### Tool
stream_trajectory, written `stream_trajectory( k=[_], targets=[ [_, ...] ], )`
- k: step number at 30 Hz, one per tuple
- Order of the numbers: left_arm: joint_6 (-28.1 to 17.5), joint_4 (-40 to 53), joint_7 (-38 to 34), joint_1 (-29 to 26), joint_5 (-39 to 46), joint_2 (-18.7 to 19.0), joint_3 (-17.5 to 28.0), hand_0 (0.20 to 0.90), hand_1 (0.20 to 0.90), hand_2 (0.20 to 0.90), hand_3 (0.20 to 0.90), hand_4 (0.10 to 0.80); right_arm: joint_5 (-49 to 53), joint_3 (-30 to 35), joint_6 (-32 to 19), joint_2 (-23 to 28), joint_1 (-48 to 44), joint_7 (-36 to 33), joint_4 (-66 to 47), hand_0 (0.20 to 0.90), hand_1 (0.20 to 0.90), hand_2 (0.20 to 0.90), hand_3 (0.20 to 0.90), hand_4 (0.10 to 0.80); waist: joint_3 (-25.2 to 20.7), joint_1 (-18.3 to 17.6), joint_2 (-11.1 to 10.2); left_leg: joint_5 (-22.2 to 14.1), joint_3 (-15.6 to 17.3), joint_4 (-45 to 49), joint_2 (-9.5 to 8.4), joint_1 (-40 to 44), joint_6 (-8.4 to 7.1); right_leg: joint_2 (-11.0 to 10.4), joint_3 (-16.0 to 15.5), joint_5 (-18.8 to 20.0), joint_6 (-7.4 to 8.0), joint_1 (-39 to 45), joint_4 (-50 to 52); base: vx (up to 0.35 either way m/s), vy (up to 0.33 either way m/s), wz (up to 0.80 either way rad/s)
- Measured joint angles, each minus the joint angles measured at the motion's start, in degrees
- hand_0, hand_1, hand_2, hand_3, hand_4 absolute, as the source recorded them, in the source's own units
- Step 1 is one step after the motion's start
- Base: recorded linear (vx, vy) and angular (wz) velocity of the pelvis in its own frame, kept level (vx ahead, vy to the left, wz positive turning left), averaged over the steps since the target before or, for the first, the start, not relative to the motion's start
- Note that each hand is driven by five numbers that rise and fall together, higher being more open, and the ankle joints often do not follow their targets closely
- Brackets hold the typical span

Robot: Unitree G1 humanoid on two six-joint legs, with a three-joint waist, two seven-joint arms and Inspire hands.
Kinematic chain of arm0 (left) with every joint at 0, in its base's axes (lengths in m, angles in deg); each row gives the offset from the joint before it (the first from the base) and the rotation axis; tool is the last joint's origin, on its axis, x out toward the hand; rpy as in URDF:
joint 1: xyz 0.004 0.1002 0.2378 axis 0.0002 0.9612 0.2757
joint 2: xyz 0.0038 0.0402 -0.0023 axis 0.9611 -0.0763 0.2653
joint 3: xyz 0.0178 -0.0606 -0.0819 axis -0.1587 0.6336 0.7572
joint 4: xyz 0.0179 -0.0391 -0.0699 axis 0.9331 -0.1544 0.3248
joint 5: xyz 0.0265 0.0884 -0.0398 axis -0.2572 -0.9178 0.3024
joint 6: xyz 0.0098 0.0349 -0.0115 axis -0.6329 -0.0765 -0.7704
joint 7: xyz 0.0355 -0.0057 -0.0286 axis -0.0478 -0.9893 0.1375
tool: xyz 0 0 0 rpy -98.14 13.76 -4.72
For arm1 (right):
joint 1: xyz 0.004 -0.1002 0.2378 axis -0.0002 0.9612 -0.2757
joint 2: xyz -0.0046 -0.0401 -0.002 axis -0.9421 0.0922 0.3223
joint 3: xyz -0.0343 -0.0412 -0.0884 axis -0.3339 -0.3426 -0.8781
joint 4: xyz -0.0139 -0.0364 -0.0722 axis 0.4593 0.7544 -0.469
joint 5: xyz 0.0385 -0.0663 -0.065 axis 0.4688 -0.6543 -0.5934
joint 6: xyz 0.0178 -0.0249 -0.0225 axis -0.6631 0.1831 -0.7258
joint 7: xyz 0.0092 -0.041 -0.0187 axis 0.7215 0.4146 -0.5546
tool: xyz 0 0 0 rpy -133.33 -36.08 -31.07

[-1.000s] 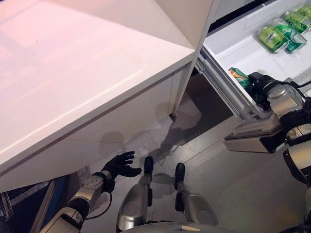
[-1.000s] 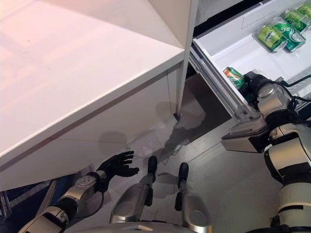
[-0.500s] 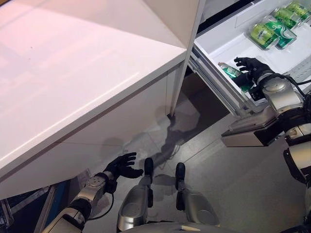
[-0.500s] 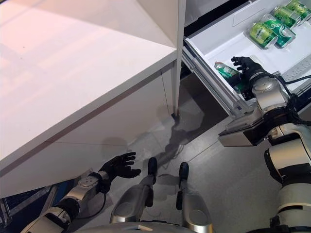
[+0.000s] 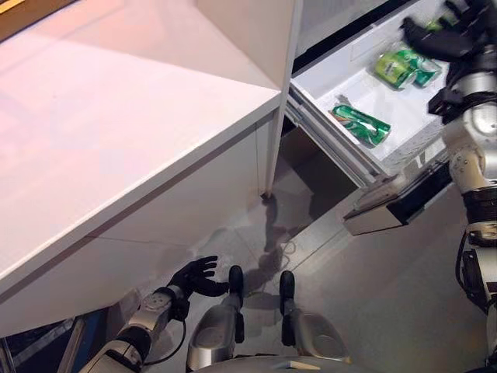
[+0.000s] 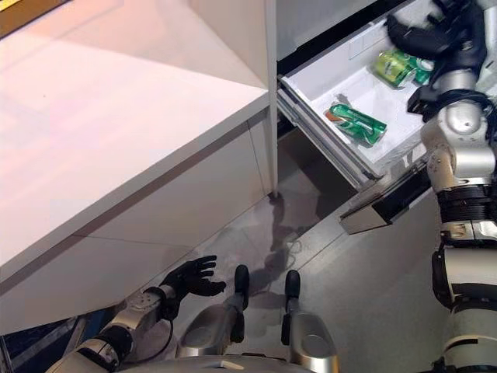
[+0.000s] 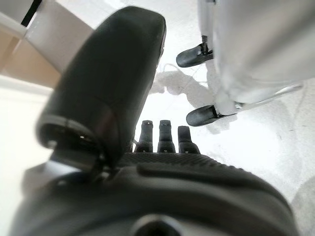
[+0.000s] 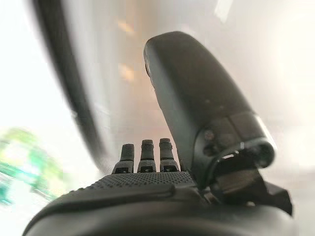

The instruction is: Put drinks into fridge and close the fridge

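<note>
A broad white counter (image 5: 116, 124) filled the upper left, over grey floor (image 5: 388, 295); a dim, possibly blue object (image 5: 85, 346) sat beneath.

Pulled-out fridge drawer (image 5: 404, 151) right of the counter (image 5: 116, 132), one can (image 5: 361, 124) lying in its near part, more cans (image 5: 400, 66) toward its far end.

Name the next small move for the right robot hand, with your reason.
Probably bring the right robot hand to the drawer front and push it shut. A green can lies alone in the open drawer, more cans sit further back, and the hand is open and holds nothing.
</note>
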Motion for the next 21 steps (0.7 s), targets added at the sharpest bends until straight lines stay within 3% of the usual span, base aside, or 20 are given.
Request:
stream_trajectory(
  k=[5, 11, 17, 21],
  targets=[
    [0.0, -2.4, 0.0, 3.4, -1.0, -0.8, -0.1, 0.900, 0.900, 0.900, 0.900, 0.800, 1.1, 4.4, -4.3, 0.0, 6.1, -6.5, 2.7, 0.900, 0.900, 0.900, 0.900, 0.800, -6.0, -1.4, -2.0, -1.6, 2.2, 0.0, -0.12, 2.7, 0.17, 0.0, 2.2, -0.4, 0.48, 1.8, -0.4, 0.127, 0.070, -0.24],
    [0.0, -2.8, 0.1, 6.2, -1.1, -1.9, -1.2, 0.900, 0.900, 0.900, 0.900, 0.800, 2.3, 10.0, -7.2, -5.1, 15.3, -12.3, 6.2, 0.900, 0.900, 0.900, 0.900, 0.800, -11.2, -3.2, -1.8, -3.3, 3.0, 0.0, -0.25, 5.9, 0.24, -0.2, 3.7, -0.8, 1.05, 4.3, -1.0, 0.108, 0.040, -0.26],
    [0.8, -2.8, 0.3, 6.4, -1.1, -4.2, -1.3, 0.900, 0.900, 0.900, 0.900, 0.800, 5.6, 10.6, -7.4, -9.8, 23.9, -13.2, 7.2, 0.900, 0.900, 0.900, 0.900, 0.800, -11.6, -4.3, -0.2, -5.5, 1.4, 5.3, -0.67, 4.5, 0.54, -0.9, 3.0, -1.9, 1.33, 3.8, 2.3, 0.064, 0.013, -0.04],
    [1.2, -3.1, -0.4, 4.7, -1.0, -4.8, -3.7, 0.900, 0.900, 0.900, 0.900, 0.800, 8.0, 10.6, -9.7, -10.7, 23.7, -13.2, 7.3, 0.900, 0.900, 0.900, 0.900, 0.800, -9.3, -4.2, 0.7, -7.8, 0.6, 12.9, -1.54, -0.9, 1.29, -2.1, 2.0, -5.3, 1.42, -2.1, 11.8, -0.241, 0.013, 0.15]
  ],
)
